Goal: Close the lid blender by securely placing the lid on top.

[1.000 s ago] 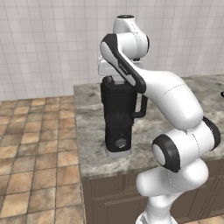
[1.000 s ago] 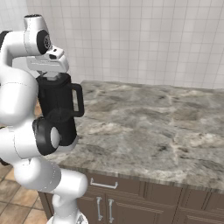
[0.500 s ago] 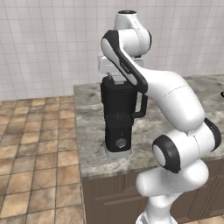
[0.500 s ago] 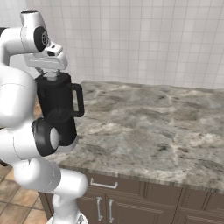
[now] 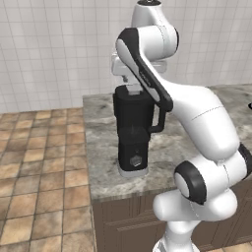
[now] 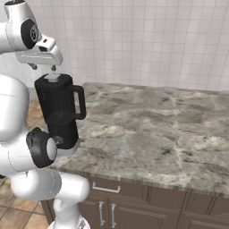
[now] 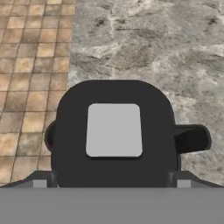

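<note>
Hovered directly above the blender (image 6: 59,112), gripper (image 6: 43,68) with fingers spread and holding nothing. Lid (image 7: 114,131) already seated on the upright jug's top, straight below the gripper, near the counter's (image 6: 156,129) left end.

You're facing a wall of small white square tiles (image 6: 147,40) running behind a mottled grey stone counter (image 6: 156,129). Under it sit dark brown cabinets (image 6: 134,208) with slim silver handles (image 6: 106,189). To the left, the floor is terracotta tile (image 5: 39,162) with dark grout. Light is even and soft.
</note>
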